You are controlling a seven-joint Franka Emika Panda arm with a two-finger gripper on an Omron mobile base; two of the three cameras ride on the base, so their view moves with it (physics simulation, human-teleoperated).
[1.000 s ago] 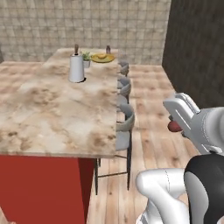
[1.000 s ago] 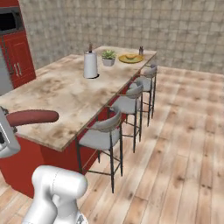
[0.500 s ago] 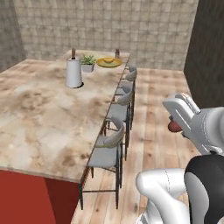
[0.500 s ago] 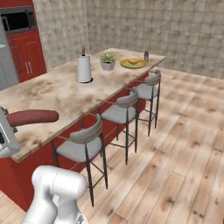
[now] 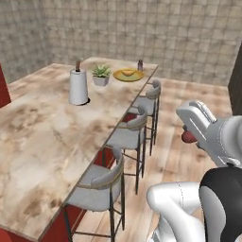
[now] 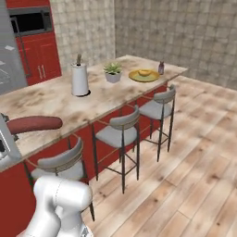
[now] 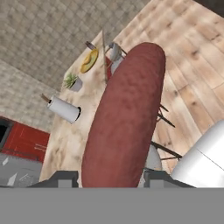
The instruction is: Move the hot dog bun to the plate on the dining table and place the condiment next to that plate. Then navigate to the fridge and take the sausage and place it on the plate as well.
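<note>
The gripper (image 7: 111,177) pinches the sausage (image 7: 124,118); hold tight, drive to the plate (image 6: 144,75) at the dining table's (image 6: 55,99) far end.

— What is carried by the counter (image 5: 42,137)?

— A beige-brown marble top on a red base is seen. A white paper-towel roll (image 5: 78,87) is stood upright on it, with a small potted plant (image 5: 100,74) placed farther along.

— And at the far end?

— The plate (image 5: 128,75) is set there, with the hot dog bun (image 5: 127,72) laid on it and a small dark condiment bottle (image 5: 140,65) stood just beside.

— What is borne by the wooden floor (image 6: 194,157)?

— Three grey stools (image 6: 119,134) are lined along the counter's edge.
</note>
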